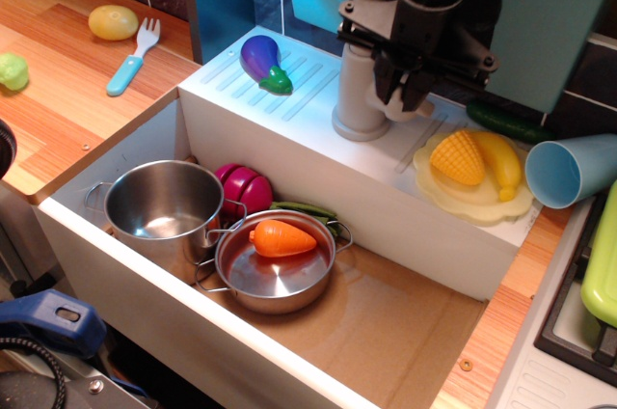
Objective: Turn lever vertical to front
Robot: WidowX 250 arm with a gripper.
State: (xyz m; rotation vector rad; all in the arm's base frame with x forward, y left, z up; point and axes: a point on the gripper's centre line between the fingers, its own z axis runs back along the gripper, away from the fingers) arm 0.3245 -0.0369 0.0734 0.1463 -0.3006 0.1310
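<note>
lever: short light-grey plastic paddle, mostly hidden
position: on the right side of the grey faucet body, low beside its base
pose: cannot tell; only a small pale part shows under the dark tool
contact: tool directly over it

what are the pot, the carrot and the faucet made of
Pot: looks like polished steel, mirror-like reflections on its wall. Carrot: probably plastic, glossy uniform orange with a seam. Faucet: likely matte grey plastic, no metallic shine.
</note>
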